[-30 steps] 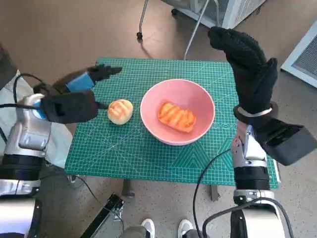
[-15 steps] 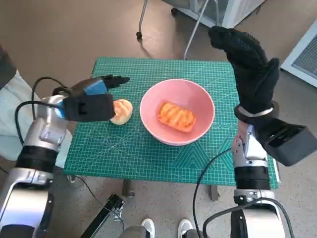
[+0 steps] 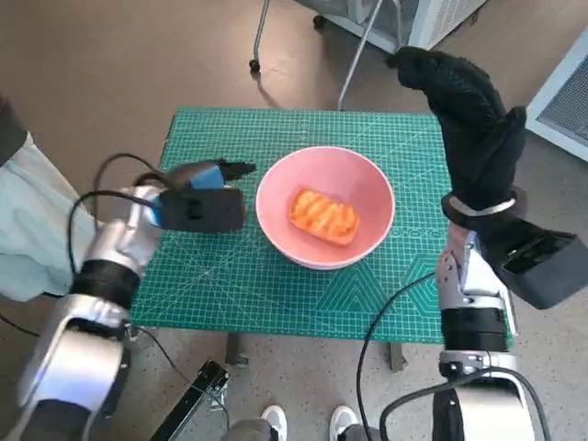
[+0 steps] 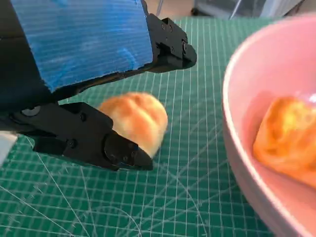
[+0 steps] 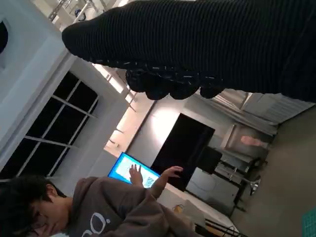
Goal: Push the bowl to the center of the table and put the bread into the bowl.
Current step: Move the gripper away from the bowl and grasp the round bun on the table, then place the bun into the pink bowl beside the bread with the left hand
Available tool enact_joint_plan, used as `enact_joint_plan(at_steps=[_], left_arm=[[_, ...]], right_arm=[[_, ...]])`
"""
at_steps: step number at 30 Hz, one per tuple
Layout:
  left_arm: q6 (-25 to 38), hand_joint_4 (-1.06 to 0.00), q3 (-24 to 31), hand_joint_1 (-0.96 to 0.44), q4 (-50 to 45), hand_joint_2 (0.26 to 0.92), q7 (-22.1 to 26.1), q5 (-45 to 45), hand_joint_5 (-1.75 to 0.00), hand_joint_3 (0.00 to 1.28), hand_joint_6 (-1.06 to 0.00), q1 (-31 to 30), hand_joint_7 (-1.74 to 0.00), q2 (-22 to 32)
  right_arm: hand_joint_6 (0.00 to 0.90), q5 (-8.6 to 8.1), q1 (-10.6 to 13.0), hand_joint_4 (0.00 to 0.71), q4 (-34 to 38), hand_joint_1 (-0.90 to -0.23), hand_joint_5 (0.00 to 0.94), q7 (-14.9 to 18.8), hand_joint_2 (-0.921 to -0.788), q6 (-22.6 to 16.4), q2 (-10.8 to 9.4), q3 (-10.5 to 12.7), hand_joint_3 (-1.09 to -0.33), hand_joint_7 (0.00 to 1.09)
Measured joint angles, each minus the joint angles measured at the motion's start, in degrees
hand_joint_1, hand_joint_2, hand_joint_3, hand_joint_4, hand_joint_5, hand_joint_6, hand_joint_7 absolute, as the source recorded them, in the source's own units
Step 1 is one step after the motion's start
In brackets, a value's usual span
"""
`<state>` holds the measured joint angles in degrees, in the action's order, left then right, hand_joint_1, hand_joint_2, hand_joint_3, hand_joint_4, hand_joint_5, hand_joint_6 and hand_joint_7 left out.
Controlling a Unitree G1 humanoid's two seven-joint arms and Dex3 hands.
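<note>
Bread comes in two pieces: a grilled slice (image 3: 323, 214) lies inside the pink bowl (image 3: 276, 188), which sits near the middle of the green cutting mat (image 3: 276, 294) covering the table, and a round bun (image 4: 136, 118) rests on the mat just beside the bowl, toward the mat's left edge. The left hand (image 3: 204, 191) hovers over the bun with its fingers (image 4: 121, 150) spread on either side, not closed on it. The right hand (image 3: 464, 110) is raised above the mat's far right corner, fingers apart, holding nothing.
</note>
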<state>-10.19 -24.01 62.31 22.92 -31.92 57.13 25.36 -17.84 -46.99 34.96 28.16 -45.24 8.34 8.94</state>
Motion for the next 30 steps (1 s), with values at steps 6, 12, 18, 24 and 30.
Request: enact_joint_plan(at_steps=[6, 12, 18, 24, 30], left_arm=[[0.60, -0.57, -2.27, -0.12, 4.05, 0.891, -2.71, -2.45, -0.11, 0.01, -0.56, 0.90, -0.34, -1.72], [0.89, -0.65, -3.31, -0.18, 6.46, 0.917, -4.21, -3.89, -0.70, 0.12, -0.56, 1.80, -1.15, -1.92], [1.19, -0.66, -3.34, -0.02, 7.86, 0.920, -4.21, -3.97, -1.12, 0.10, -0.58, 2.62, -1.23, -1.54], [1.19, -0.65, -3.09, 0.00, 8.52, 0.920, -4.24, -3.87, -1.16, 0.09, -0.60, 2.65, -1.24, -0.59], [0.98, -0.65, -1.71, 0.00, 8.54, 0.920, -4.80, -3.04, -1.17, 0.09, -0.60, 2.64, -1.22, 0.87]], right_arm=[[-0.001, -0.08, 0.00, 0.241, -0.38, -0.686, 0.002, 0.33, -0.921, 0.10, 0.09, -0.01, -0.743, 0.77], [-0.001, -0.30, 0.05, 0.240, -0.98, -0.684, 0.002, 0.77, -0.921, 0.47, 0.28, 0.00, -0.741, 0.77], [-0.001, -0.57, 0.16, 0.241, -1.47, -0.687, 0.002, 1.01, -0.921, 1.01, 0.28, 0.01, -0.728, 0.77], [-0.001, -0.97, 0.16, 0.242, -1.48, -0.688, 0.003, 1.07, -0.921, 1.14, 0.28, 0.01, -0.724, 0.77], [-0.001, -0.92, 0.16, 0.244, -1.48, -0.687, 0.004, 1.05, -0.921, 1.17, 0.25, -0.14, -0.726, 0.77]])
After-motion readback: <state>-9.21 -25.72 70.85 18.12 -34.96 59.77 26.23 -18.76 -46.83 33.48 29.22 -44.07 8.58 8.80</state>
